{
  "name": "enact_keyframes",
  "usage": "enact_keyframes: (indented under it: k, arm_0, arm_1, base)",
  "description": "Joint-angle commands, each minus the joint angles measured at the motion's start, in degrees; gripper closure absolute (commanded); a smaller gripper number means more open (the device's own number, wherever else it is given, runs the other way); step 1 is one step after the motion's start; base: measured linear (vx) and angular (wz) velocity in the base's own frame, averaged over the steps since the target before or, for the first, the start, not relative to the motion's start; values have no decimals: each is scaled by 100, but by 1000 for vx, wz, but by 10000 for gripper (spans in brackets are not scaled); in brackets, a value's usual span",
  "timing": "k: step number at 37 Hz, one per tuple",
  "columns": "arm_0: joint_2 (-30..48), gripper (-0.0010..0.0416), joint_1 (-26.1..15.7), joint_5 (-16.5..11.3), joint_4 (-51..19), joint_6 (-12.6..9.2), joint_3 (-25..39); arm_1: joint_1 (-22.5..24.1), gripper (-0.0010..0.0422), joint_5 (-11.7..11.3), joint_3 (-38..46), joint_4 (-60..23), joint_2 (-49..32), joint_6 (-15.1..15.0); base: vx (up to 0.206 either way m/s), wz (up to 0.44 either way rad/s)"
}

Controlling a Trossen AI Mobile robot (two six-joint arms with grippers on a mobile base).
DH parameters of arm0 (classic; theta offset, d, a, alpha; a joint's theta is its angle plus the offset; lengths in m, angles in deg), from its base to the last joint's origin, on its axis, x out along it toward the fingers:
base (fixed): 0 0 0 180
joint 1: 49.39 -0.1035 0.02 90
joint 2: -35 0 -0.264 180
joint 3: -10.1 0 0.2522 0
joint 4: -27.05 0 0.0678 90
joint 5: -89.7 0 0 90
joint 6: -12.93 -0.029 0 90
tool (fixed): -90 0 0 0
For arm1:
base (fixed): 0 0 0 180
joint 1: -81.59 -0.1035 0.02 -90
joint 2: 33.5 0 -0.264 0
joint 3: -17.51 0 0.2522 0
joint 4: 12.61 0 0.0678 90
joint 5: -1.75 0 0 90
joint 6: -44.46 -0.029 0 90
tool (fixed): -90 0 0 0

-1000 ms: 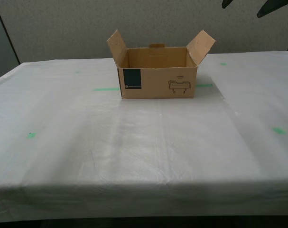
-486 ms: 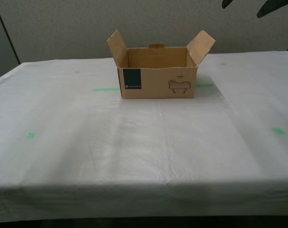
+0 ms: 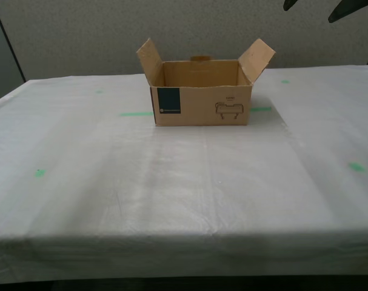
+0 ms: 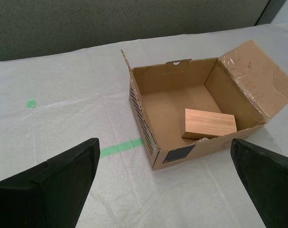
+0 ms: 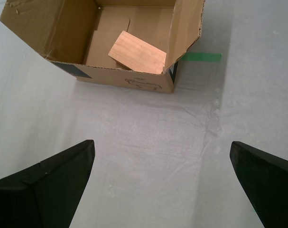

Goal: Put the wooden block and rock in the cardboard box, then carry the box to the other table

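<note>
The cardboard box [image 3: 201, 103] stands on the other table [image 3: 171, 182], which is draped in white cloth, toward its far side, with both side flaps up. The wooden block [image 4: 209, 123] lies inside on the box floor; in the first wrist view the wooden block [image 5: 137, 52] sits tilted. The rock is hidden. My second gripper [image 4: 162, 190] hovers open above the cloth, short of the cardboard box [image 4: 155, 133]. My first gripper [image 5: 160, 185] is also open and stands back from the printed front of the cardboard box [image 5: 134, 80]. Neither holds anything.
Green tape marks [image 3: 40, 173] dot the cloth, and a green strip [image 3: 135, 114] lies beside the box. A grey wall runs behind the table. Two dark shapes [image 3: 347, 9] hang at the top of the exterior view's right.
</note>
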Motion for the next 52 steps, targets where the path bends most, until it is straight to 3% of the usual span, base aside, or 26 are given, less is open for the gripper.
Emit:
enact_keyframes:
  k: [1, 52]
  arm_0:
    - [-2, 7, -2, 20, 0, -4, 4]
    - [-2, 7, -2, 20, 2, -4, 4]
  arm_1:
    - [2, 34, -9, 4, 7, 2, -7]
    - [2, 34, -9, 4, 7, 2, -7]
  base:
    - [0, 0]
    - [0, 0]
